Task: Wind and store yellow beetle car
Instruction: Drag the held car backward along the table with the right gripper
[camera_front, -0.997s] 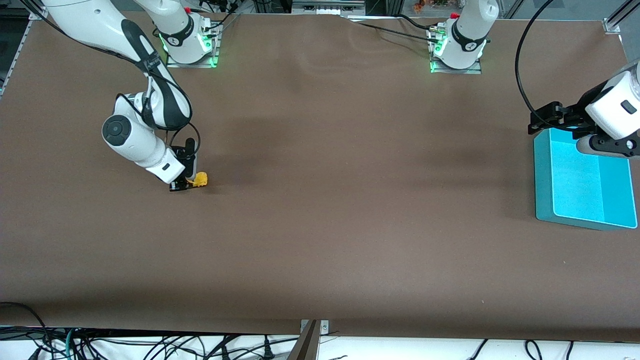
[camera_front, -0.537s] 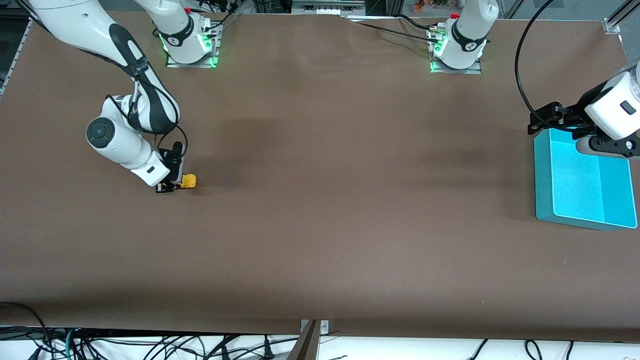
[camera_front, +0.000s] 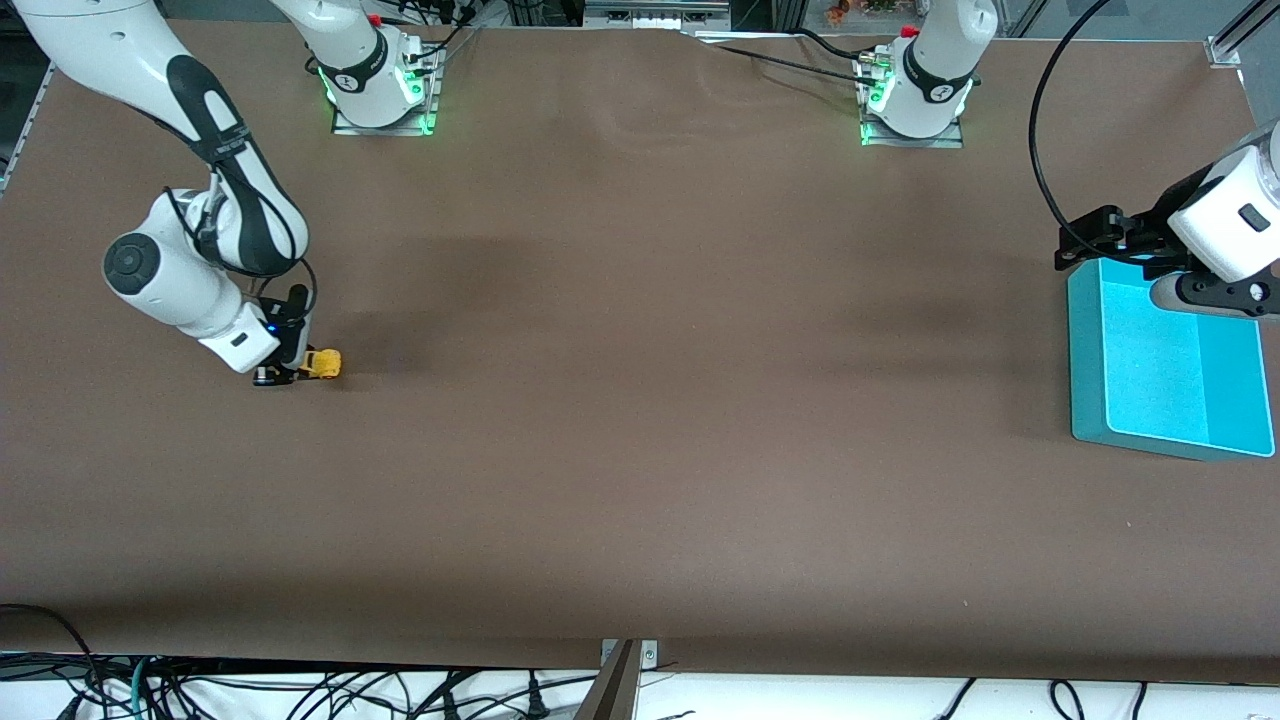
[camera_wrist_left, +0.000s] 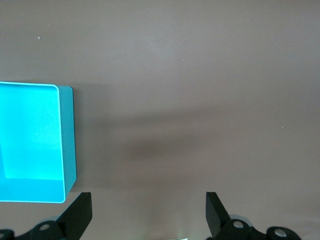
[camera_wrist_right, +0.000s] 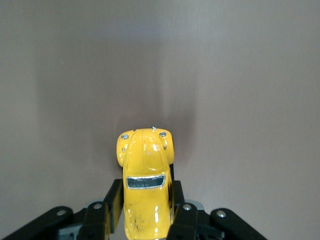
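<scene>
The yellow beetle car (camera_front: 323, 364) is down on the brown table toward the right arm's end. My right gripper (camera_front: 296, 371) is shut on it. In the right wrist view the car (camera_wrist_right: 145, 190) sits between the two black fingers (camera_wrist_right: 110, 205), nose pointing away from the wrist. My left gripper (camera_front: 1098, 240) is over the table by the rim of the teal bin (camera_front: 1165, 362), toward the left arm's end. In the left wrist view its fingers (camera_wrist_left: 81, 212) stand wide apart and empty, with the bin (camera_wrist_left: 35, 140) beside them.
The teal bin holds nothing visible. Both arm bases (camera_front: 380, 80) stand along the table's edge farthest from the front camera. Cables lie off the table's near edge.
My right gripper has dragged the yellow car along the table toward the right arm's end, away from the bin. The left arm has not moved.
</scene>
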